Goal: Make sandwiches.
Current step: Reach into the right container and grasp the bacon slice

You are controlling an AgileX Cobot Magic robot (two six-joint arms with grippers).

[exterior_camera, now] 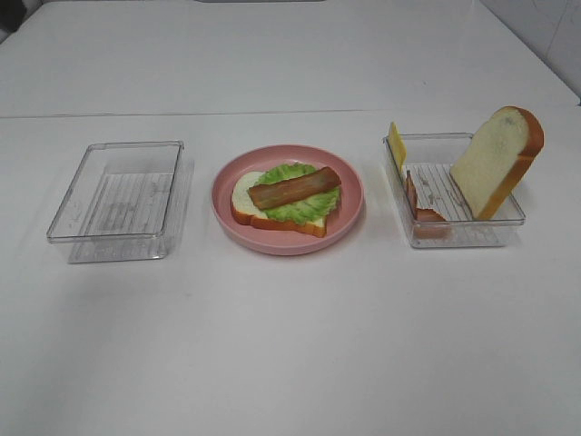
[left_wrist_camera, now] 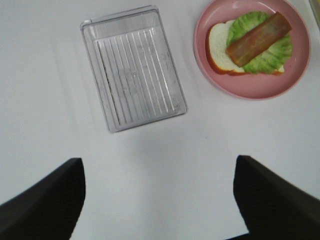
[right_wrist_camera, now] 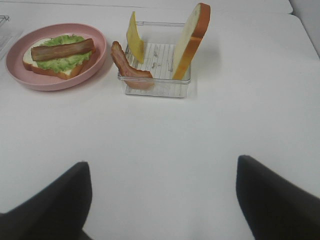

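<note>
On the pink plate [exterior_camera: 221,195] the half-built sandwich [exterior_camera: 289,198] is laid; bread [exterior_camera: 497,162] and cheese [exterior_camera: 397,145] are propped in the tray [exterior_camera: 463,232], likely for grasping; left end effector [left_wrist_camera: 158,161] and right end effector [right_wrist_camera: 162,161] are held released

A plain white bench [exterior_camera: 290,363] fills every view; a thin seam [exterior_camera: 182,114] crosses its far part. Pale tiling [exterior_camera: 556,27] shows beyond the far right edge. Light is soft, shadows faint.
</note>
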